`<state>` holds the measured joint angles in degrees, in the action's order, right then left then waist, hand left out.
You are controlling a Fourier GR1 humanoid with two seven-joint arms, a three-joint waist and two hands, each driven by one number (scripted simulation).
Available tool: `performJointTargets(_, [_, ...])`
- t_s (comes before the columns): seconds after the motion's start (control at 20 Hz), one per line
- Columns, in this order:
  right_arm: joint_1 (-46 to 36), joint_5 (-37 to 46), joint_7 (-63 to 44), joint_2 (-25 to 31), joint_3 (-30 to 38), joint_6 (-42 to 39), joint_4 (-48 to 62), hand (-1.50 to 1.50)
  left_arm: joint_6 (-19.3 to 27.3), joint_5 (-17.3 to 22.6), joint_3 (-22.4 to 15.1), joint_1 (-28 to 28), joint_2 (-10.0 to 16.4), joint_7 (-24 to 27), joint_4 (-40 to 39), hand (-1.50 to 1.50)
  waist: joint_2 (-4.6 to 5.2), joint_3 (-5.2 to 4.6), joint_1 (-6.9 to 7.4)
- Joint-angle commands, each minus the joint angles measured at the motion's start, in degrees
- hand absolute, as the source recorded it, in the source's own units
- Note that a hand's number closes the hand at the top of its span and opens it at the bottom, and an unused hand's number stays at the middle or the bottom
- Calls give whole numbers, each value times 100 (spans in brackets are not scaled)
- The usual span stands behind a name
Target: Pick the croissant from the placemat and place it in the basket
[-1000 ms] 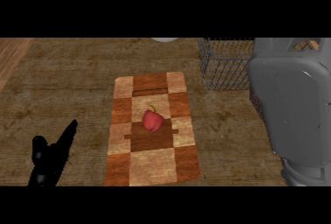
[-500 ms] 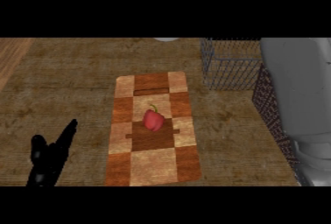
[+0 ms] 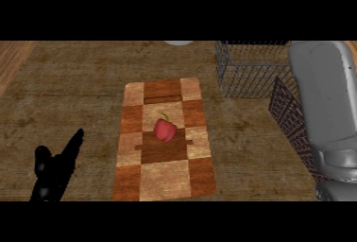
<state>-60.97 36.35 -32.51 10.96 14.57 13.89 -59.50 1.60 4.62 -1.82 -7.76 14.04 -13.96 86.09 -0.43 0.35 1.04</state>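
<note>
On the checkered brown placemat (image 3: 165,177) lies a red item with a short green stem (image 3: 165,130), more like a pepper than a croissant. It rests near the mat's middle, and nothing touches it. The wire basket (image 3: 245,75) stands at the back right, with a separate dark patterned item nearer me. My left hand (image 3: 54,172) rests open at the lower left, fingers straight, well left of the mat. My grey right forearm (image 3: 327,104) stretches over the basket along the right edge. Its hand lies beyond the picture's top.
A white rim (image 3: 180,43) peeks in at the back edge, above the mat. The counter top (image 3: 77,94) is brown woodgrain, with a lighter strip (image 3: 12,61) at the far left. The basket and my right forearm fill the right side.
My right forearm has shifted to the right, uncovering more of the dark patterned item. The left hand and the red item have not moved.
</note>
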Motion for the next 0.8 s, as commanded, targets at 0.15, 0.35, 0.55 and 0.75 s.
performJointTargets(0.15, [10, -397, 912, 214, 374, 236, 911, 150, 79, -113, -156, -40, -250, -311, -255, 0, 80, -34, -3])
performJointTargets(0.35, [276, 613, 470, 783, -174, 45, 1217, 150, 8, -48, 32, 30, -93, -326, -307, 0, 71, -38, -73])
performJointTargets(0.55, [215, 798, 711, 721, -350, 185, 1511, -150, -83, -57, 21, -78, -115, -223, -297, 0, 72, -37, -21])
performJointTargets(0.75, [236, 447, 1217, 1160, -53, -122, 1385, -150, -109, 39, 241, 300, -124, -243, -709, 0, 63, -38, -93])
